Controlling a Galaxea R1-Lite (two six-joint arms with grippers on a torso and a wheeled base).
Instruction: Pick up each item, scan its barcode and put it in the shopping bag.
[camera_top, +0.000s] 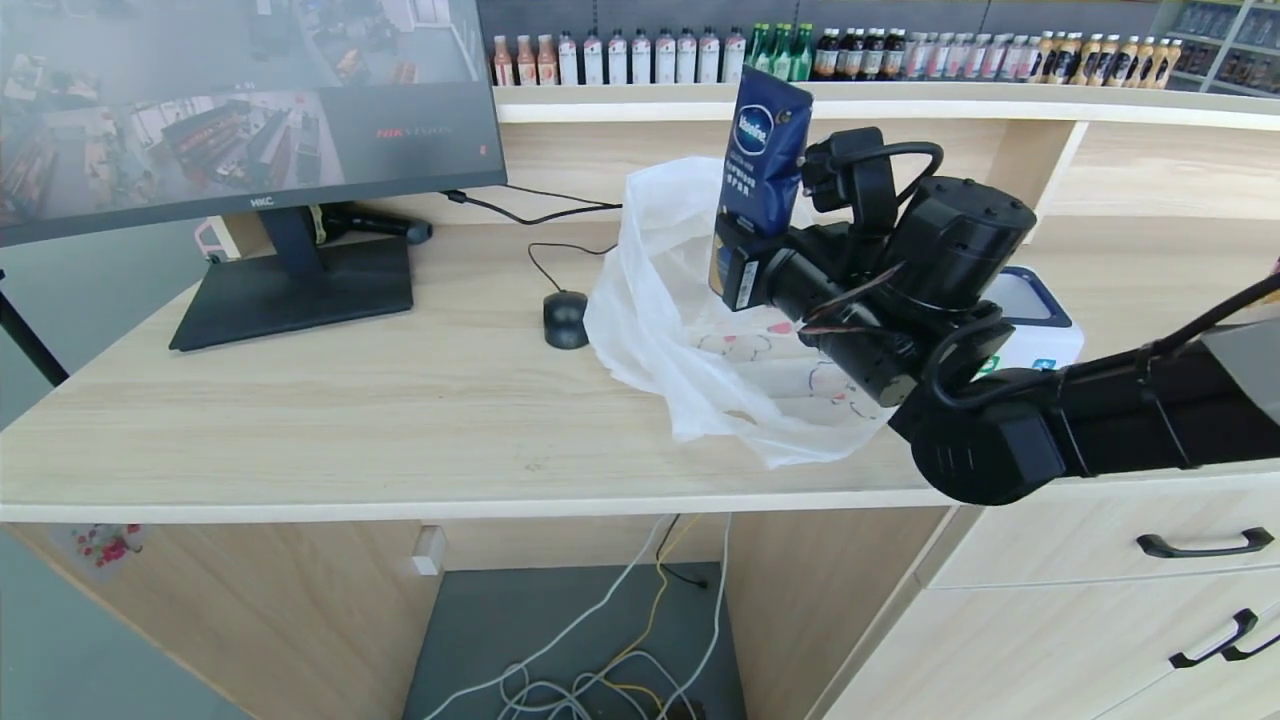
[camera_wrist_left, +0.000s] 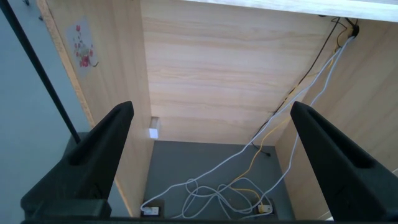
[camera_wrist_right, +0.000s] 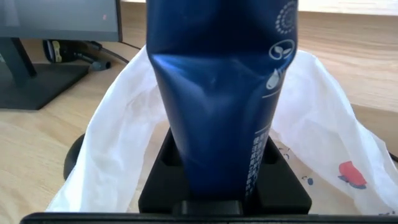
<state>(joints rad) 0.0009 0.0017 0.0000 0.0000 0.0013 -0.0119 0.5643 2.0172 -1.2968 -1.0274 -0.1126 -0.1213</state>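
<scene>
Pale wood counter (camera_top: 350, 420) carries the work. On it, the right pincer (camera_top: 738, 272) is clamped on the lower end of a blue pouch (camera_top: 762, 150), which stands upright and, as far as I can judge, sits over the slack mouth of the white shopping bag (camera_top: 670, 330). The left pincer (camera_wrist_left: 211, 115) hangs below the counter, spread wide and holding nothing, above loose cables (camera_wrist_left: 217, 193).

From the bag, a mouse (camera_top: 565, 318) lies at nine o'clock, a monitor (camera_top: 240, 100) at ten and a white box (camera_top: 1035, 310) at three.

The pouch is soft and gripped only at its base, so it may lean or slide out. The bag's rim sags, so a drop could catch the plastic and fold the mouth shut. The bag's six o'clock edge lies near the counter's front lip, and a push could drag it off.
</scene>
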